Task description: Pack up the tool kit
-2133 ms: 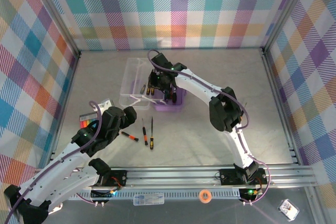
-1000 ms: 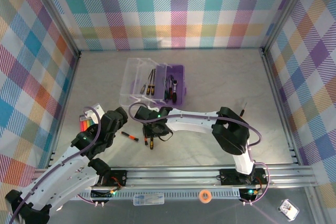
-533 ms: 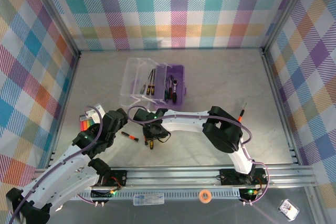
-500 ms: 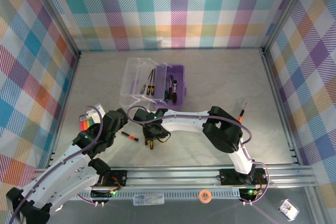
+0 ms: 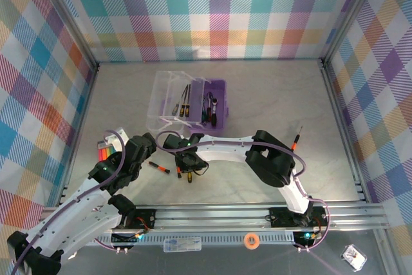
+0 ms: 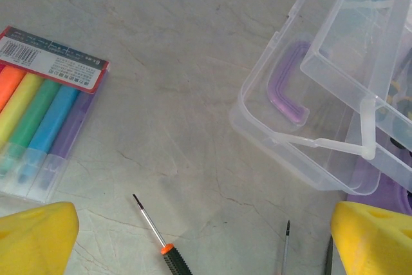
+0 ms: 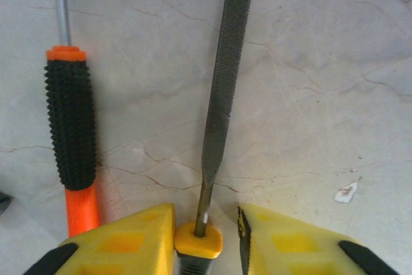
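Top external view: the tool kit case [image 5: 217,115] sits open toward the far side of the counter [image 5: 277,94], its clear lid [image 5: 166,98] thrown left, with several tools already inside. By my count four pieces are left on the near counter: a file [image 7: 225,82], a black-and-orange screwdriver [image 7: 72,133] just beside it, another screwdriver [image 5: 158,167] further left, and one more at the right. Your right gripper [image 7: 206,223] closely straddles the file's handle; you cannot tell whether it pinches yet. Your left gripper [image 6: 206,243] hangs spread wide, holding nothing.
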Available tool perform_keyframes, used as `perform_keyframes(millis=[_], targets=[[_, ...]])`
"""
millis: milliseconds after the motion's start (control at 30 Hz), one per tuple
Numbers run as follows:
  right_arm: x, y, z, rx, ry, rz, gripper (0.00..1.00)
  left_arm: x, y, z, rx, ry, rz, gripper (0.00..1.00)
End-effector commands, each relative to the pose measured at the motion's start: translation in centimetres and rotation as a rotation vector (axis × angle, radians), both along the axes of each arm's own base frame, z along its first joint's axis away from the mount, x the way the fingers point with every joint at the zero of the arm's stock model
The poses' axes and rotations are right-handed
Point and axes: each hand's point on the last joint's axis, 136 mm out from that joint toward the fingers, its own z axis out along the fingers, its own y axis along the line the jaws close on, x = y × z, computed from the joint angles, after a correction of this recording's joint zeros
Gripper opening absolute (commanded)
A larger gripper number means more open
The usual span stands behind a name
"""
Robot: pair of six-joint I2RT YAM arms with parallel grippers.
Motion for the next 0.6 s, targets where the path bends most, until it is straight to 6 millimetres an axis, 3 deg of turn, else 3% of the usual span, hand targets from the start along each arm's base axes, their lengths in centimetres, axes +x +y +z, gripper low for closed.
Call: perform_keyframes(millis=[0, 200, 567], targets=[[0.0, -1.8, -0.4, -0.075, -0.021, -0.012, 0.27, -0.1, 0.4, 0.4, 0.003, -0.005, 0.011, 1.00], [0.0, -3.3, -0.5, -0.106, -0.042, -0.008, 0.21, -0.1, 0.7, 0.5, 0.020, -0.007, 0.015, 1.00], [0.5, -2.9, 1.6, -0.050, -0.094, 0.026, 0.19, 0.2, 0.3, 1.0, 0.008, -0.018, 0.005, 1.00]])
